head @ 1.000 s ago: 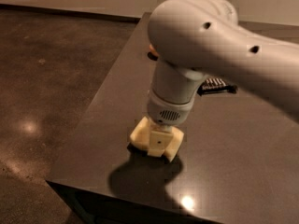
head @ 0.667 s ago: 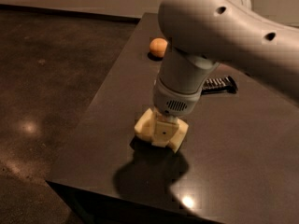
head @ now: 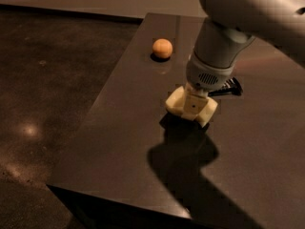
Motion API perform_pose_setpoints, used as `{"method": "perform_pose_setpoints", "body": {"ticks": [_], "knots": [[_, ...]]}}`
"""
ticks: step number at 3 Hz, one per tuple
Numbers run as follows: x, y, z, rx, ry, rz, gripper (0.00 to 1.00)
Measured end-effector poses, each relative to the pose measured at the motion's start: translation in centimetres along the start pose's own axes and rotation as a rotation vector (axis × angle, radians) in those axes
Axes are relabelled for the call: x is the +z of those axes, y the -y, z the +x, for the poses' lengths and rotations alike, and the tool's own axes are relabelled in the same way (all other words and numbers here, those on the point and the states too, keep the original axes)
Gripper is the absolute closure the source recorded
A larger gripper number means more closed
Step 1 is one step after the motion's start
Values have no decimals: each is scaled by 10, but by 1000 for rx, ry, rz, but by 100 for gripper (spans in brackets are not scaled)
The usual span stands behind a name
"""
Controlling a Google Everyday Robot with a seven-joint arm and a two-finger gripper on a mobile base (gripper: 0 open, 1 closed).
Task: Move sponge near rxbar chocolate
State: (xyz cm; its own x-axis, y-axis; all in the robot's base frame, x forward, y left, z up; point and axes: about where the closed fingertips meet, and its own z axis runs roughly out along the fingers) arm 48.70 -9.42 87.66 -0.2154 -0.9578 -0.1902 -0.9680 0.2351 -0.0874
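Observation:
The pale yellow sponge is held in my gripper, a little above the dark table, with its shadow just beneath it. The gripper comes straight down from the white arm and is shut on the sponge. One finger shows across the sponge's front. The rxbar chocolate lies just behind and to the right of the sponge. It is a black wrapper, mostly hidden by the wrist.
An orange ball sits at the far left part of the table. The table's left edge and front edge drop to a dark floor. The arm's shadow covers the front middle of the table.
The gripper has carried the sponge up and to the right, away from the front edge and toward the rxbar. The arm has swung right, uncovering the orange ball.

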Motion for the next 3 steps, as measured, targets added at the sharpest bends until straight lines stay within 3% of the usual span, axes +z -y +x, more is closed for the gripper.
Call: {"method": "perform_pose_setpoints", "body": {"ticks": [2,3], "knots": [[10,57,59,125,-70,56,100],[1,74,87,189,-79,95,87]]}}
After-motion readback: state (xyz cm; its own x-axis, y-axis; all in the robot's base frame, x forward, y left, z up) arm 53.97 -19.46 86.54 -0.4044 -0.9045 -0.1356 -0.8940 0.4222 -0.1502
